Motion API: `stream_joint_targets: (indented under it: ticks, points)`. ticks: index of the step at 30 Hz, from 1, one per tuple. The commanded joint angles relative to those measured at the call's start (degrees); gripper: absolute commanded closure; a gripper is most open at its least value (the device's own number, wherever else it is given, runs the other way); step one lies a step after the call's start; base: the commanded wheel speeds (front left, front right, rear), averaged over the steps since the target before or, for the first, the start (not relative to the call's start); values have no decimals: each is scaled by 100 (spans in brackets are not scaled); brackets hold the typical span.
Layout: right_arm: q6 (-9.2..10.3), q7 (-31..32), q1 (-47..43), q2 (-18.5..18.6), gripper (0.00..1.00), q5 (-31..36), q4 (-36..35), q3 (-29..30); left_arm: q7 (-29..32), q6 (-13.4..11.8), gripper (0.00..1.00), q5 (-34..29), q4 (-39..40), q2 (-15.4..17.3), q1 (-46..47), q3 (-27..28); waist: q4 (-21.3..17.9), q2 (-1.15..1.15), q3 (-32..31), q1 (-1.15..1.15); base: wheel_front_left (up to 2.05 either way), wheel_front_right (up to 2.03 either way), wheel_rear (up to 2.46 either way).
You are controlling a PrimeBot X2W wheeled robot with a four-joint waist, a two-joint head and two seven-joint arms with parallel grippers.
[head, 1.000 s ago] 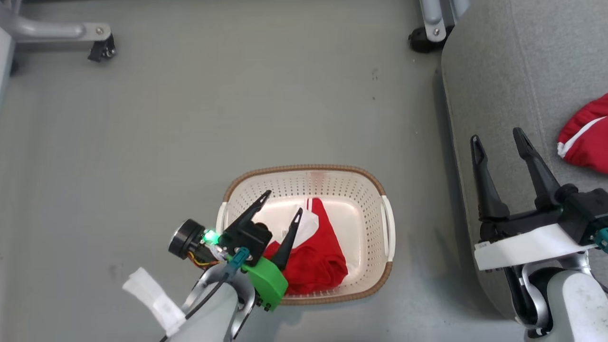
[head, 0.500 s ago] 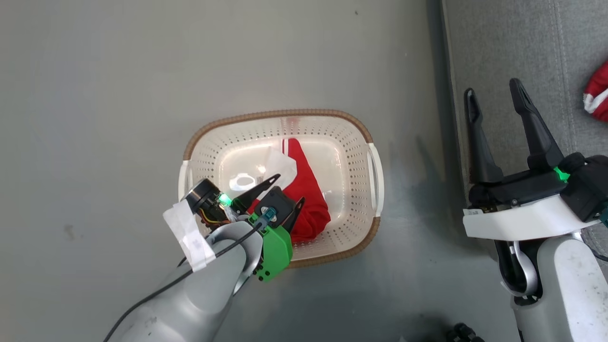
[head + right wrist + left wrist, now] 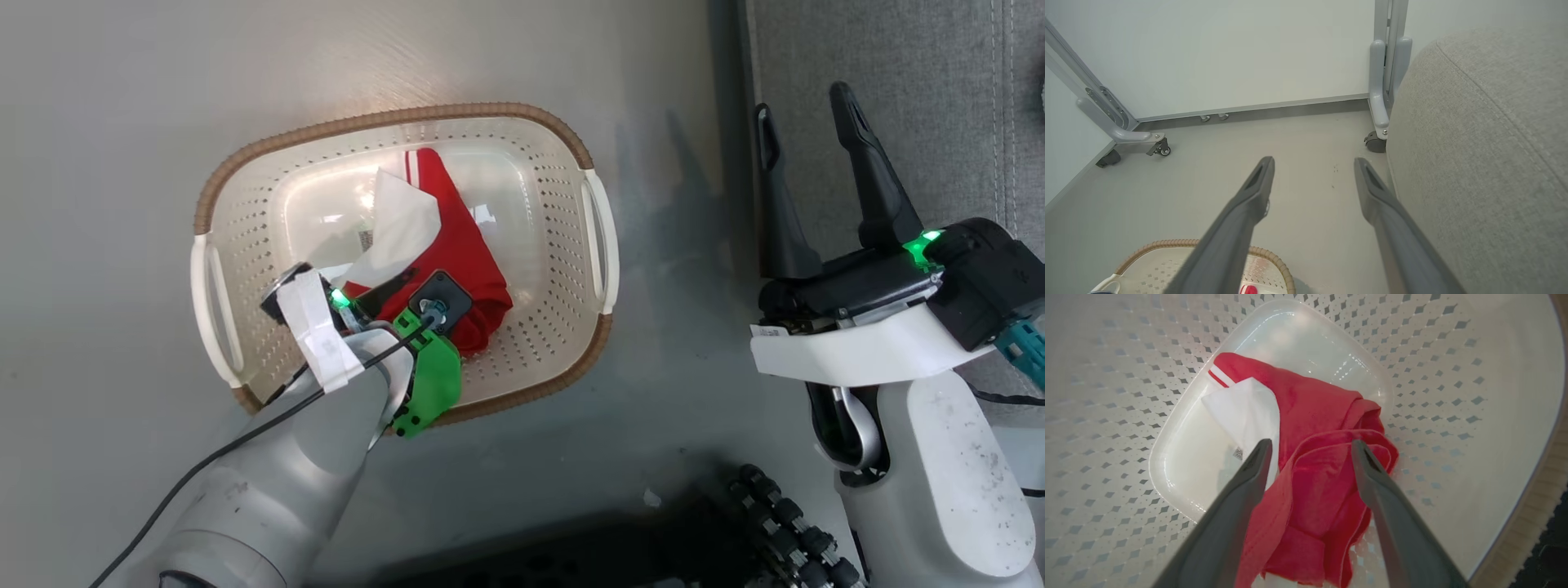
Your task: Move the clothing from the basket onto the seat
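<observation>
The left tool (image 3: 1311,445), fingers apart, straddles the bunched bright red, white-trimmed garment (image 3: 1314,412) in the cream perforated plastic basket (image 3: 392,114), likely to pinch its raised fold. The right tool (image 3: 802,102) hangs spread and empty by the light grey fabric seat (image 3: 939,65).

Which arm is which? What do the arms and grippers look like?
Both grippers have two long dark grey fingers. Behind the left gripper, a pale grey forearm carries a green plastic mount, white tape and a black cable. The right gripper has a black body, white bracket, teal connector.
</observation>
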State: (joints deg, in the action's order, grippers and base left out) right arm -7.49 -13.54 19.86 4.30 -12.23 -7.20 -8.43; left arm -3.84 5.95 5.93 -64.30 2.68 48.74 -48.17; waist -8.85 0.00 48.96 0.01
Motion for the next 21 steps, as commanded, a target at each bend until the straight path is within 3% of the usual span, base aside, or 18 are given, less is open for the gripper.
stream_joint_targets:
  ticks: [1,21]
  points:
    - [0,-55,112,-24,0,-54,39,-34,25,-48,0,-17,-95,48,170,-3,-378,0,426,-1,0,0,0]
    - [0,-166,491,-132,0,-434,293,-383,1221,2,0,-58,-891,404,681,-282,-880,0,927,-1,0,0,0]
